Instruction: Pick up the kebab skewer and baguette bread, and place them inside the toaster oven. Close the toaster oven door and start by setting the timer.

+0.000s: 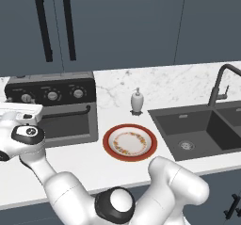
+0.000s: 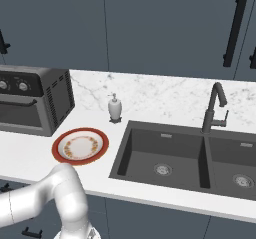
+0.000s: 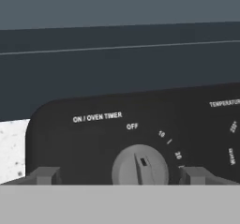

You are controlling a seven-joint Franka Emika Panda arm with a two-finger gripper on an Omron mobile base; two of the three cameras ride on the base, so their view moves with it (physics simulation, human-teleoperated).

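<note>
Silver timer knob (image 3: 139, 166) on the toaster oven (image 1: 56, 107) sits dead ahead between the gripper (image 3: 120, 175)'s wide-spread, empty fingertips, one at nine o'clock, one at three, pointer near twelve.

dark blue-grey cabinets (image 2: 150, 28), white marble counter (image 2: 165, 95), black sink (image 2: 190, 158)
</note>
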